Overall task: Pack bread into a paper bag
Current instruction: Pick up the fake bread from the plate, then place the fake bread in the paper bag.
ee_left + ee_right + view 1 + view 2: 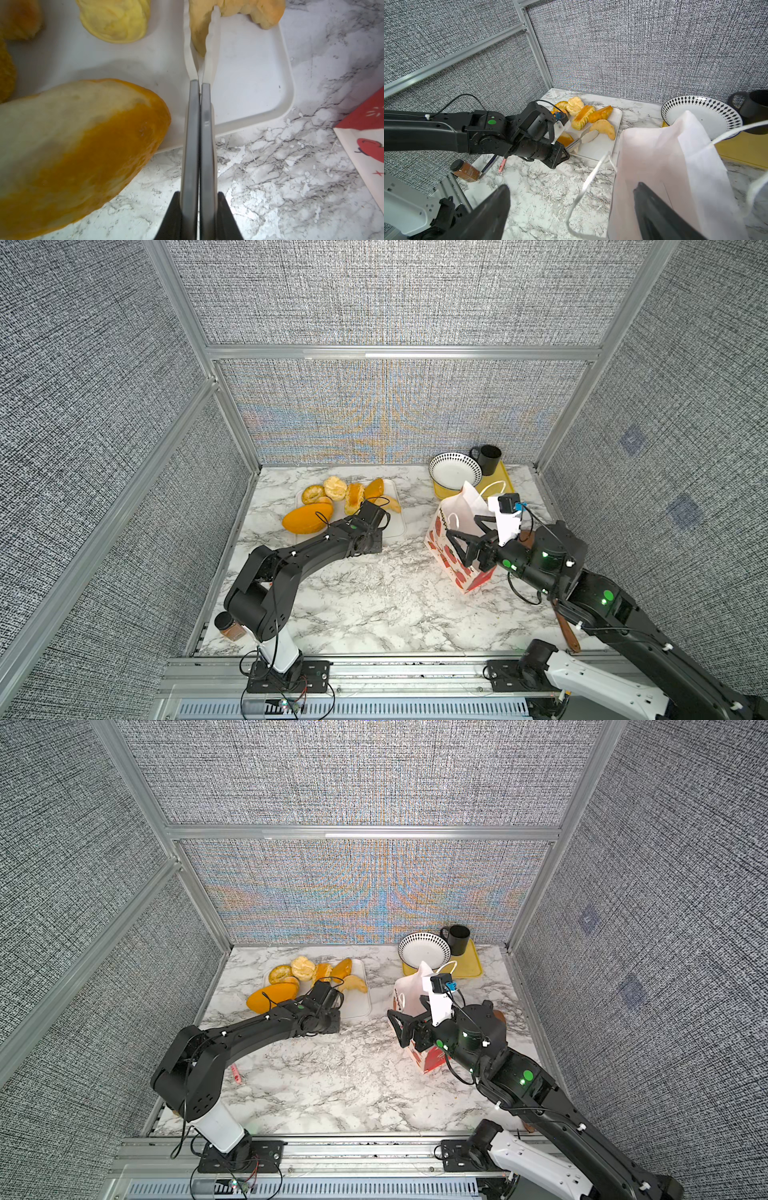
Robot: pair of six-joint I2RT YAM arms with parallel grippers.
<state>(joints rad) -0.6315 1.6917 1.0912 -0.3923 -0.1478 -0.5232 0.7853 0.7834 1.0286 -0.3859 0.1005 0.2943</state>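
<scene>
The bread lies at the back left: a large orange oval loaf (307,518) (72,145) half off a white tray (395,526), with several rolls (334,487) behind it. A pale croissant (392,504) (266,14) rests on the tray. My left gripper (201,62) (589,136) is shut, its white tips pinching one horn of the croissant. The paper bag (453,568) (664,155), red below and white above, stands at the right. My right gripper (467,533) (573,186) is open and hangs over the bag.
A yellow tray (505,483) at the back right carries a patterned bowl (455,470) and a black mug (488,458). A brown spice jar (228,626) stands by the left arm's base. A wooden handle (567,630) lies under the right arm. Fabric walls enclose the table.
</scene>
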